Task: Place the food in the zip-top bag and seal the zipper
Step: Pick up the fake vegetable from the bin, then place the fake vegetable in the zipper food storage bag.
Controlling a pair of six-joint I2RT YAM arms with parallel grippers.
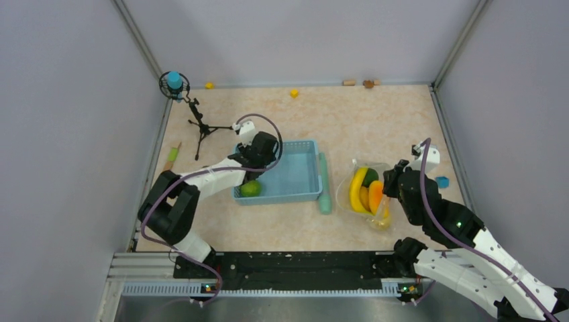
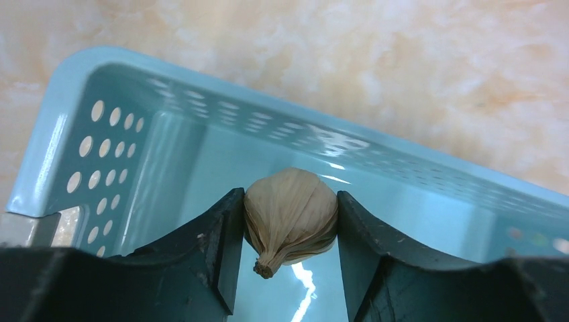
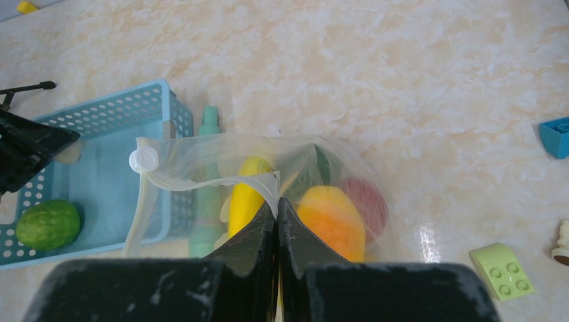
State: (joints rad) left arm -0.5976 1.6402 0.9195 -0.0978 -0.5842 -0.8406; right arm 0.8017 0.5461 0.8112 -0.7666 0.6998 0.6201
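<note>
Left gripper (image 2: pixel 290 231): covered by its own wrist housing in the top view; the finger bases are cut off by the lower edge of the left wrist view.
Beige bulb (image 2: pixel 290 215): pressed between those fingers; hidden from above.
Basket (image 2: pixel 74 107): near and right sides are cut off in the left wrist view.
Zip-top bag (image 3: pixel 194 157): the bottom is hidden behind the right gripper (image 3: pixel 276 218).
Banana (image 3: pixel 245 194): the lower end is covered by that gripper.
Dark green food (image 3: pixel 325 168): only a sliver is seen; its kind cannot be told.
Teal stick (image 3: pixel 209 121): blurred through the bag below its tip.
Blue block (image 3: pixel 555 136): cut off by the right edge.
Pale object (image 3: pixel 562 243): cut off by the right edge; it cannot be identified.
Brown bits (image 1: pixel 368 84): too small to be named.
</note>
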